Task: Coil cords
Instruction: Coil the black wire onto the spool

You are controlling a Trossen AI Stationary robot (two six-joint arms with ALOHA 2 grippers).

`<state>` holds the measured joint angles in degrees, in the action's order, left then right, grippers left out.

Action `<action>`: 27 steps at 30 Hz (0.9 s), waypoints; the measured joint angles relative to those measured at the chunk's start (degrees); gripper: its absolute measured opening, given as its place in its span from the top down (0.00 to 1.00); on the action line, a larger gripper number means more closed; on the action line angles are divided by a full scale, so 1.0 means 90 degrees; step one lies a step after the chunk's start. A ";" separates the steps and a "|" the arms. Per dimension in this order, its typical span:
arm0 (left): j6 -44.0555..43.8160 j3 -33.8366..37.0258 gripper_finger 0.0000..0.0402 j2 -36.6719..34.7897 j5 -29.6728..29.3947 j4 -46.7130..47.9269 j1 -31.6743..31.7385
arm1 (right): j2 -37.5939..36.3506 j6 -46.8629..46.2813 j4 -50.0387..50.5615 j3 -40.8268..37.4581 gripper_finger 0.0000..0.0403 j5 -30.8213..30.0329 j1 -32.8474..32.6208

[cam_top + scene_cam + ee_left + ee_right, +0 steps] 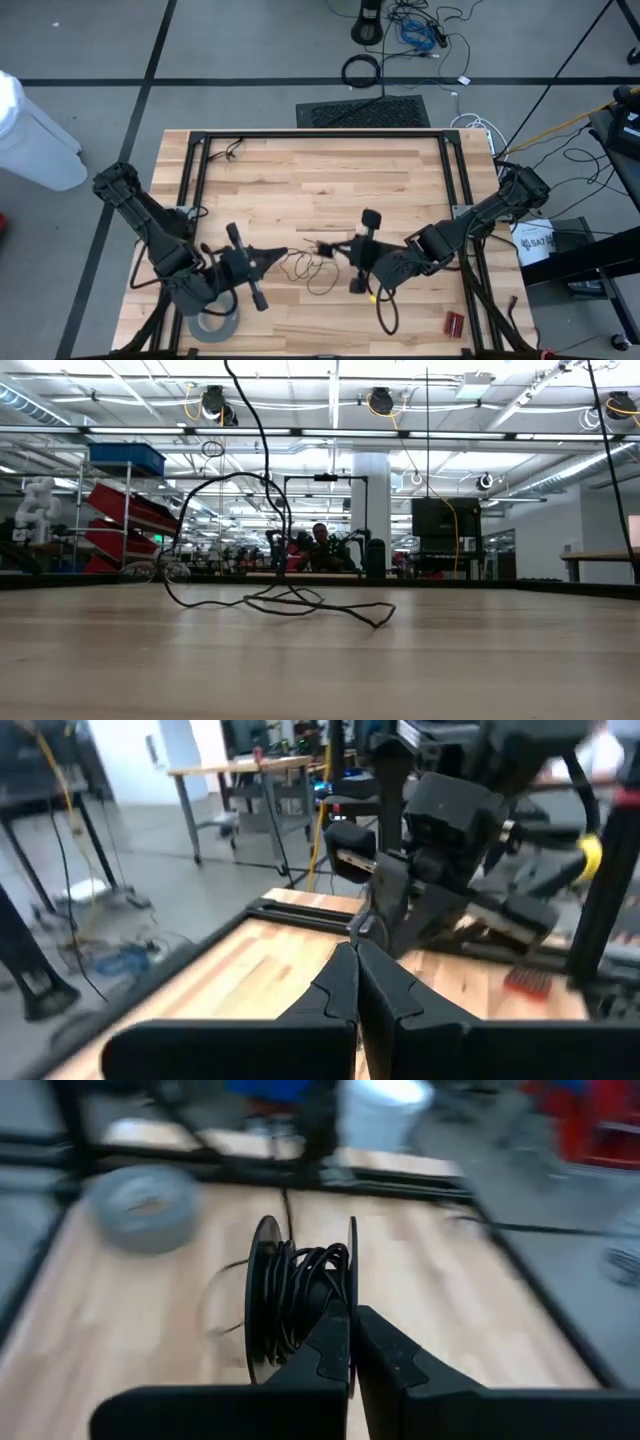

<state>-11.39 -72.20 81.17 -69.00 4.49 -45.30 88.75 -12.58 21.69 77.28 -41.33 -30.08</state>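
- Both pairs of fingers are pressed tight together: the left gripper (278,256) hangs over the near left of the pale wooden worktop (330,170), the right gripper (335,247) near its middle, tips facing each other with loops of wire between them.
- In the right wrist view, the right gripper's clenched fingers (335,1342) sit against a small black round spool (298,1305) with thin dark wire wound on it; they seem to pinch its edge.
- In the left wrist view, the left fingers (350,988) meet with nothing clearly seen between them.
- The thin dark wire (312,268) lies in loose, tangled loops on the worktop between the two grippers; from table height, a strand rises off the top of the frame.
- A wide grey tape roll (216,322) lies at the near edge, by the left arm.
- A small red object (455,323) lies near the right front corner.
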 joint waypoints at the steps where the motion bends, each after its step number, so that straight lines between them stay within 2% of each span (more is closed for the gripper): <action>1: -0.0142 0.0000 1.00 0.0000 0.0008 -0.0001 0.0055 | 0.0000 -0.0114 0.0002 0.0000 1.00 -0.0260 0.0002; 8: -0.0248 -0.0041 1.00 0.0002 0.0029 -0.0082 0.0586 | 0.0002 -0.0377 0.0094 0.0000 1.00 -0.1676 0.0001; 11: 0.0277 -0.0171 1.00 -0.0009 0.0532 -0.0082 0.0906 | 0.0002 -0.0209 0.0097 0.0000 1.00 -0.2204 0.0059; 17: 0.0337 -0.0866 1.00 -0.0085 0.1615 0.0137 0.1478 | 0.0009 0.0038 0.0178 0.0000 1.00 -0.2357 0.0104; 20: 0.0150 -0.1049 1.00 -0.0009 0.2334 0.0137 0.1711 | 0.0086 0.0159 0.0187 0.0000 1.00 -0.2808 0.0142; 22: 0.0125 -0.1024 1.00 0.0122 0.2484 0.0046 0.1808 | 0.0151 0.0266 0.0176 0.0000 1.00 -0.3038 0.0196; 27: -0.0368 -0.1010 1.00 0.0658 0.2836 -0.0030 0.2029 | 0.0202 0.0309 0.0153 0.0000 1.00 -0.2521 0.0316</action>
<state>-14.71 -81.30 87.08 -43.47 4.22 -27.04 90.56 -9.80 23.07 77.28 -64.02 -27.24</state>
